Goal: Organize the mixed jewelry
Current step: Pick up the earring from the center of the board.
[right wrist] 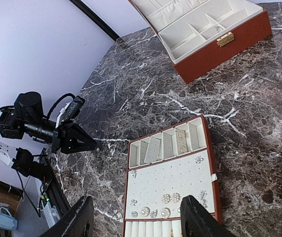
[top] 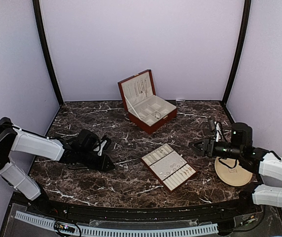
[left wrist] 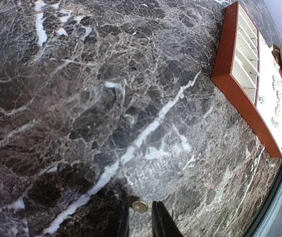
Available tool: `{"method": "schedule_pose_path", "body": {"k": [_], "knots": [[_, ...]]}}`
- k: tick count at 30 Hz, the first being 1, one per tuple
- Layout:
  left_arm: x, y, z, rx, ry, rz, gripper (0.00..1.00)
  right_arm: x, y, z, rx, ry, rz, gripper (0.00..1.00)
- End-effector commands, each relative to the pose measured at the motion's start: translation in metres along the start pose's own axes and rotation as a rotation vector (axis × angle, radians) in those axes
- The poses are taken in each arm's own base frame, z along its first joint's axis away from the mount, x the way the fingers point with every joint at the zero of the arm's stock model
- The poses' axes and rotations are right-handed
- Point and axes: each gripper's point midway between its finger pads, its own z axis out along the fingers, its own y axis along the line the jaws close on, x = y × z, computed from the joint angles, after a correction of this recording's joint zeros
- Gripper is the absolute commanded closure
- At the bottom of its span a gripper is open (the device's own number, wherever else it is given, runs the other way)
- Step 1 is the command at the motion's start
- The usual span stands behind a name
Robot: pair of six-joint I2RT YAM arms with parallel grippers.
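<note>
A tiny round pale-gold jewelry piece [left wrist: 140, 207] lies on the dark marble between the tips of my left gripper [left wrist: 141, 218]. Its jaws stand narrowly open around the piece, with a sliver of gap on the right side. In the top view the left gripper [top: 108, 165] is low on the table, left of the flat tray [top: 176, 174]. The tray [right wrist: 170, 165] holds several sparkly earrings [right wrist: 170, 198] and small rings [right wrist: 183, 143]. My right gripper [right wrist: 138, 223] hovers wide open beside the tray, holding nothing. In the top view the right gripper [top: 194, 146] sits right of the tray.
An open red-brown jewelry box [top: 149, 114] with cream lining stands at the back centre, with fine chains [top: 142, 89] hanging in its lid. A round beige plate [top: 233, 174] lies at the right, under the right arm. Purple walls close in the table on three sides.
</note>
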Motion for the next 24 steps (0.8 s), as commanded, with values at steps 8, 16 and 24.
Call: {"method": "schedule_pose_path", "body": {"k": [8, 16, 24], "knots": [[0.002, 0.006, -0.002, -0.015, -0.017, -0.014, 0.82, 0.001, 0.001, -0.001, -0.015, -0.013, -0.008, 0.39], [0.010, 0.002, 0.004, 0.027, 0.014, -0.022, 0.87, 0.002, -0.001, -0.001, -0.009, -0.004, -0.010, 0.39], [0.011, 0.003, 0.007, 0.025, 0.027, -0.023, 0.99, 0.002, -0.002, -0.001, -0.001, -0.003, -0.011, 0.39]]}}
